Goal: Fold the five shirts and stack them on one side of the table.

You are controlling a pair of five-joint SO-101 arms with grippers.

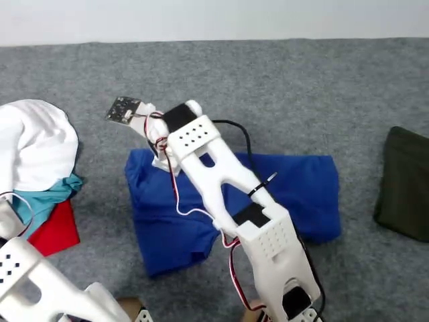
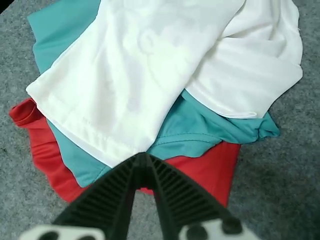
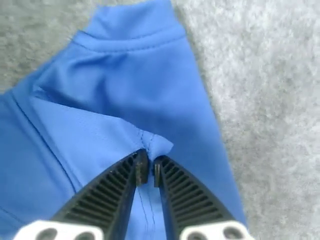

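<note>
Counted five shirts and two arms on the grey table (image 1: 301, 87). Found three shirts heaped at the left: white shirt (image 1: 33, 144) on top, teal shirt (image 1: 40, 201) beneath, red shirt (image 1: 57, 231) lowest. Saw the left gripper (image 2: 144, 159) closed, fingers pressed together, tips at the white shirt's hem (whether touching it, could not tell). Found the blue shirt (image 1: 301, 194) spread and rumpled mid-table, a pucker of it pinched between the tips of the right gripper (image 3: 147, 167). Spotted one dark green shirt (image 1: 405, 184), folded, far right, well apart.
</note>
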